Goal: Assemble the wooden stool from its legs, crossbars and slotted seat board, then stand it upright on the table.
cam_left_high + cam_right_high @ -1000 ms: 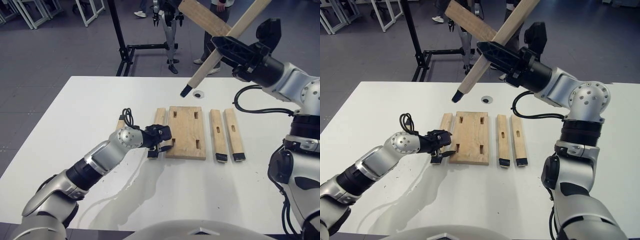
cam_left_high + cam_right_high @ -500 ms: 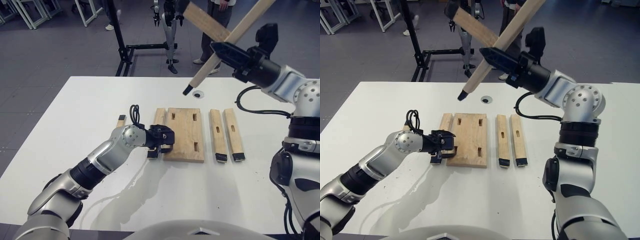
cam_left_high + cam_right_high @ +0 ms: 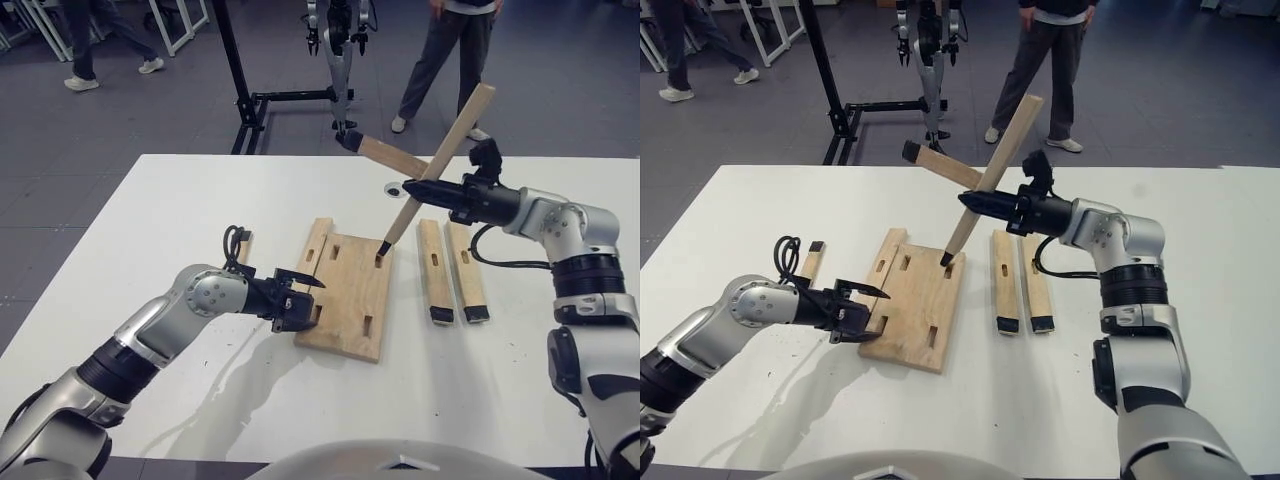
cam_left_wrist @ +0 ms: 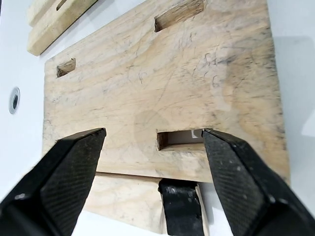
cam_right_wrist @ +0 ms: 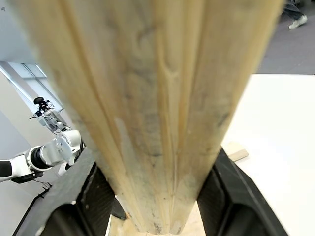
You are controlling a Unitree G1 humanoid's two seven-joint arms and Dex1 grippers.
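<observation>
**Left gripper open at board edge, right clamped on crossed pieces**

Head views: the left gripper (image 3: 300, 293) sits low on the table (image 3: 150, 200), fingers spread wide, with nothing in them. The seat board (image 3: 350, 300) lies directly ahead of it, skewed. The board's edge on the gripper's side lies against a leg (image 3: 316, 238). The right gripper (image 3: 428, 188) is shut on a held leg (image 3: 455, 130). That leg is tilted, with its black tip down on the board's side farthest from the left gripper. Contact can't be confirmed. A crossbar (image 3: 385, 155) crosses the held leg just past the right fingertips. Two spare legs (image 3: 432, 268) lie flat side by side, below the right gripper and apart from the board.

Left wrist view: the fingers (image 4: 69, 177) are wide apart, and a slot (image 4: 179, 139) in the board sits between them. A capped end (image 4: 179, 211) of the leg lies beside the board edge nearest the gripper.

Right wrist view: the held leg runs crosswise through the gripper, with black pads (image 5: 224, 191) tight against both of its sides.
</observation>
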